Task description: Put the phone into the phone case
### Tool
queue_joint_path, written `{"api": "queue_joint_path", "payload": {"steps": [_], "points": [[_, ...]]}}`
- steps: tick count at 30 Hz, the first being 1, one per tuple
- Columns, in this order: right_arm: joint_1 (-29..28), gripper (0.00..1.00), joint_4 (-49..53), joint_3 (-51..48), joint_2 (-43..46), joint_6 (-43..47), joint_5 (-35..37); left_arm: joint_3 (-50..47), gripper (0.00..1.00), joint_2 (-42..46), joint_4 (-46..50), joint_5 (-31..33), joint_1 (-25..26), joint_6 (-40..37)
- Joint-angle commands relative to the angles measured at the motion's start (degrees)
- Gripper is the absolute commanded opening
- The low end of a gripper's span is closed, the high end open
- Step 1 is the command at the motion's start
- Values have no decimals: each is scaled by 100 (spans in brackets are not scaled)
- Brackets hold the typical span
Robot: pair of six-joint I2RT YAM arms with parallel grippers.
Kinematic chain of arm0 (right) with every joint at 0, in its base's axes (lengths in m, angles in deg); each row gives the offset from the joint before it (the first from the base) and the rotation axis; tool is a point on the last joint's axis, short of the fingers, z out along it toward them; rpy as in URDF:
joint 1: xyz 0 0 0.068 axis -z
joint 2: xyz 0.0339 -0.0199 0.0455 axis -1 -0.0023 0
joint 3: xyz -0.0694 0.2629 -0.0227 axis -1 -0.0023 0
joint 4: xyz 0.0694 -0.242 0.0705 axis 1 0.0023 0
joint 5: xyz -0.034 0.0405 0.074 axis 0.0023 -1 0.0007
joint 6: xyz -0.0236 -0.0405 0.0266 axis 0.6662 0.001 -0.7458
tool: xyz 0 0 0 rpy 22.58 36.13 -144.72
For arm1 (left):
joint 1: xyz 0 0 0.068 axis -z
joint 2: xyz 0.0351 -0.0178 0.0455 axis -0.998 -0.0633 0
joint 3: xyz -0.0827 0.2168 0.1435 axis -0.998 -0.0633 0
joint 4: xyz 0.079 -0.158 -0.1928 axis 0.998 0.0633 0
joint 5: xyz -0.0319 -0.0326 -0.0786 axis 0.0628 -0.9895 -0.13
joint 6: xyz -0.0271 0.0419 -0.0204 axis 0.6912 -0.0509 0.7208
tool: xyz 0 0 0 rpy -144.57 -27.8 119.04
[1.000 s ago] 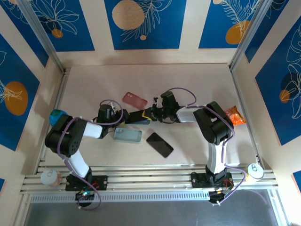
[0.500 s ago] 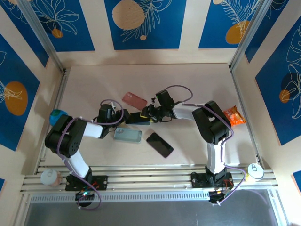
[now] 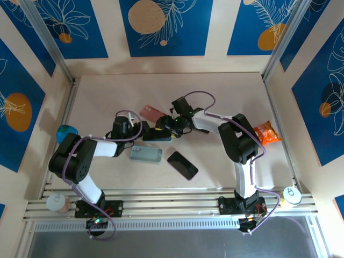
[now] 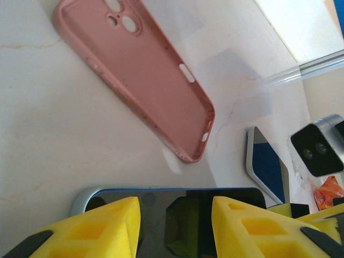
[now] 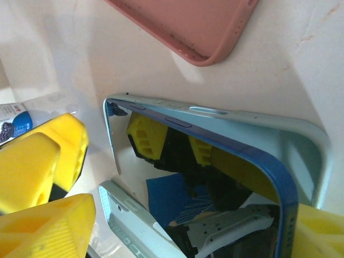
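A dark-screened phone (image 3: 157,135) with a blue frame (image 5: 236,148) stands tilted between the arms. A pale blue case rim (image 5: 279,124) shows behind it, and the frame stands off that rim. My left gripper (image 3: 138,133) is part open at the phone's left end. The glossy screen (image 4: 177,207) runs behind the yellow fingers (image 4: 102,226) of my left gripper (image 4: 174,223). My right gripper (image 3: 167,124) hangs open over the phone's right end; in its wrist view the right gripper (image 5: 188,215) has its jaws set wide, apart from the phone.
A pink case (image 3: 153,113) (image 4: 140,70) lies open side up just beyond the phone. A teal case (image 3: 146,154) and a black phone (image 3: 183,165) lie nearer the arm bases. An orange snack packet (image 3: 267,131) sits at the right wall.
My right gripper has opened off the phone's right end. The left gripper has risen a little.
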Motion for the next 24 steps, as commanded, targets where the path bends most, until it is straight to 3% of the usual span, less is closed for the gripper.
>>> {"api": "queue_joint_path", "payload": {"steps": [1,24], "points": [[-57,78,603,258,-65,110,185,129,41,126,121,-134,47,-238],[-123,81,1813,1239,-526,478,790,94,41,-17,45,-310,45,-209]]}}
